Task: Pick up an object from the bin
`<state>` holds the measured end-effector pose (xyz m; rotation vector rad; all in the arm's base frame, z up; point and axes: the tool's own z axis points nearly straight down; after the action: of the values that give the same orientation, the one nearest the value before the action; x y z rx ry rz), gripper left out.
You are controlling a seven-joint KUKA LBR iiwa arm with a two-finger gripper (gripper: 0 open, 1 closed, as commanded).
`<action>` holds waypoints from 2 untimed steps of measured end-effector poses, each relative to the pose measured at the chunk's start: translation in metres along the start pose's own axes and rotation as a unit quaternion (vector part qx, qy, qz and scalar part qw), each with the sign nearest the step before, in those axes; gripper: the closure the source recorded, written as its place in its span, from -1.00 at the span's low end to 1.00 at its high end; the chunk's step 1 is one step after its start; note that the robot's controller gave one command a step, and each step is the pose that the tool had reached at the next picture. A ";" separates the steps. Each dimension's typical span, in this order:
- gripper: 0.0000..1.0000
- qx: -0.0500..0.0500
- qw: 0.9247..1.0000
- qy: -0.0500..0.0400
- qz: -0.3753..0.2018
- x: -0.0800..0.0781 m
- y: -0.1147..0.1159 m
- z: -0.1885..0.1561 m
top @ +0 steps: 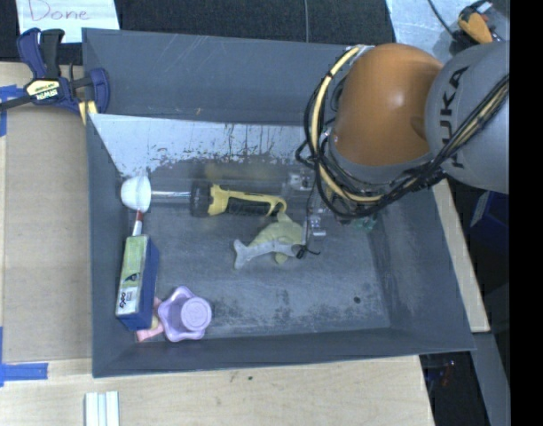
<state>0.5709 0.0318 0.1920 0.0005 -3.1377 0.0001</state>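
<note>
1. We saw the grey metal bin [342,291] holding a few loose things, with the fish toy near the middle of its floor.
2. The arm [382,105], with its rounded orange cover and looped cables, hung above and to the right of the fish toy.
3. A black-and-yellow handled tool [242,203] lay lengthwise just behind the fish toy, on the side toward the bin's back wall, close to it but apart.
4. A green-and-white flat pack [131,273] lay well to the left of the fish toy, along the bin's left wall, its side blue.
5. The fish toy [270,240], grey with a pale yellowish body, lay on its side with its tail pointing left.
6. A purple capped bottle [188,314] lay to the lower left of the fish toy, just beside the pack's near end.
7. A white round-headed stick [136,193] lay to the upper left of the fish toy, above the pack.
8. The gripper [313,229] stood low at the fish toy's right end, touching it or very nearly so. We could not tell whether it was wide or narrow, nor whether it held the toy.
</note>
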 end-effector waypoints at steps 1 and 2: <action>-1.00 0.000 1.000 -0.004 0.001 -0.002 0.000 -0.004; -1.00 0.001 0.992 -0.006 -0.124 -0.027 -0.001 0.117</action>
<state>0.5979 0.0310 0.0751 0.3902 -3.1252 0.0033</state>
